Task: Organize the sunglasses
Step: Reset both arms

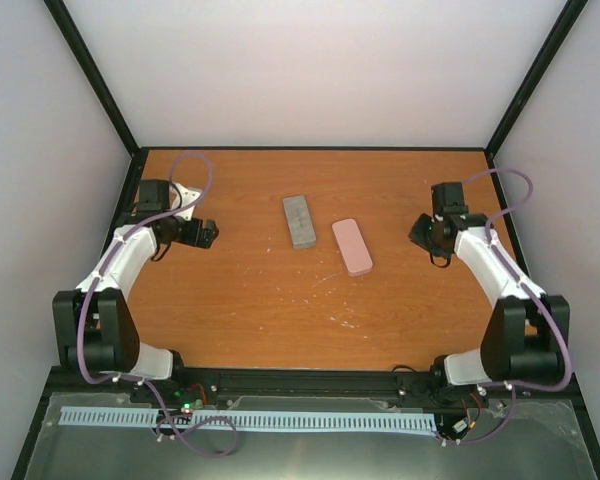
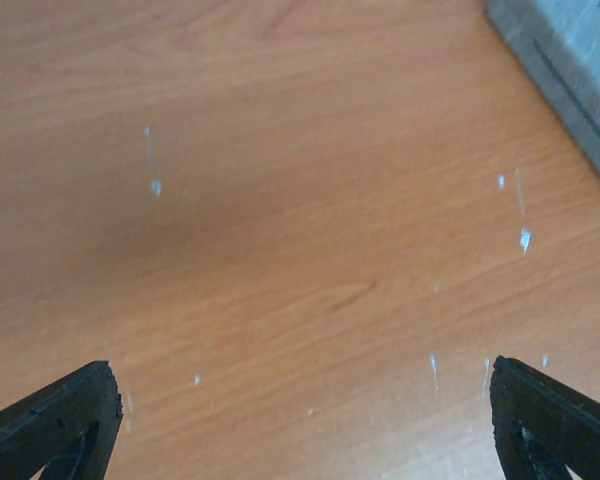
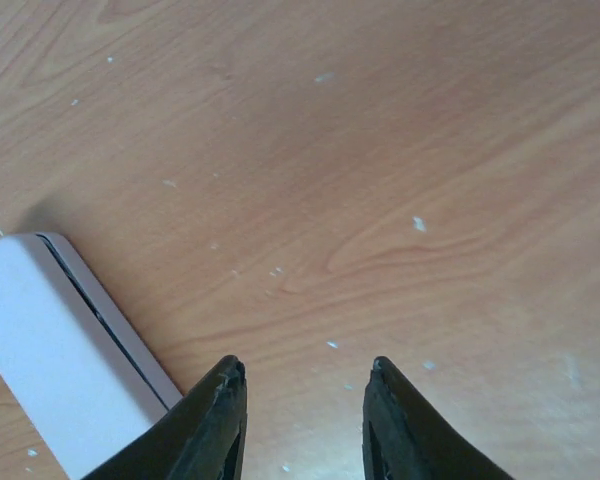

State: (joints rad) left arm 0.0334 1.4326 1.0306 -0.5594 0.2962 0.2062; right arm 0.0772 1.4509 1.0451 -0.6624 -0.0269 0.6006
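Near the middle of the worktop (image 1: 260, 300): two oblong cases lying flat, side by side, close but not touching, angled alike. Left case (image 1: 299, 221) set a little farther back; right case (image 1: 352, 246) a little nearer the arm bases. Left gripper (image 1: 208, 234) to the left of the left case, well apart from it, over bare worktop. Right gripper (image 1: 420, 232) to the right of the right case, closer in. Arm bases at the near edge, one toward each corner.
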